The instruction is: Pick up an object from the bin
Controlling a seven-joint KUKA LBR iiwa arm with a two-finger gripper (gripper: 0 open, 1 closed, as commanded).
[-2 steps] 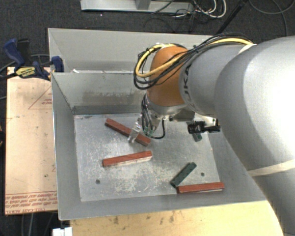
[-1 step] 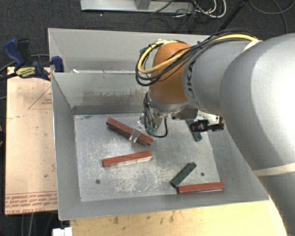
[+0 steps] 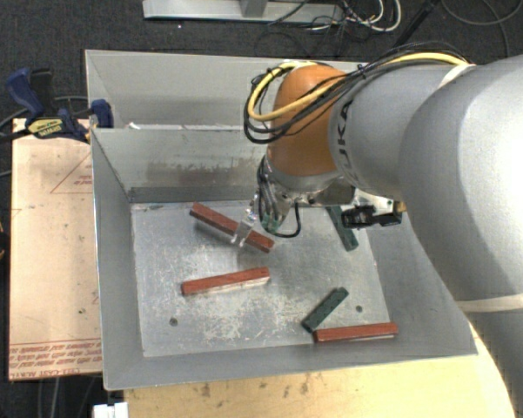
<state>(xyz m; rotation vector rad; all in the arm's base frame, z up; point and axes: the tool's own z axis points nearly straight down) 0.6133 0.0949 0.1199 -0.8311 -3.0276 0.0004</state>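
Claw (image 3: 246, 233) low over a red-brown bar (image 3: 216, 219) in the far middle of the bin (image 3: 113, 259)

The bar lies flat, its long axis running from upper left to lower right, and the claw meets it near its lower-right end; I cannot tell whether the claw is open or closed. A second red-brown bar (image 3: 225, 281) lies nearly level just below, apart. A dark green bar (image 3: 325, 309) and a third red-brown bar (image 3: 355, 332) sit near the front right corner.

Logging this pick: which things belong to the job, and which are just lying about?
In the job: gripper; back red-brown bar, under it.
Lying about: middle red-brown bar; front-right red-brown bar; front dark green bar; dark green bar by the arm.
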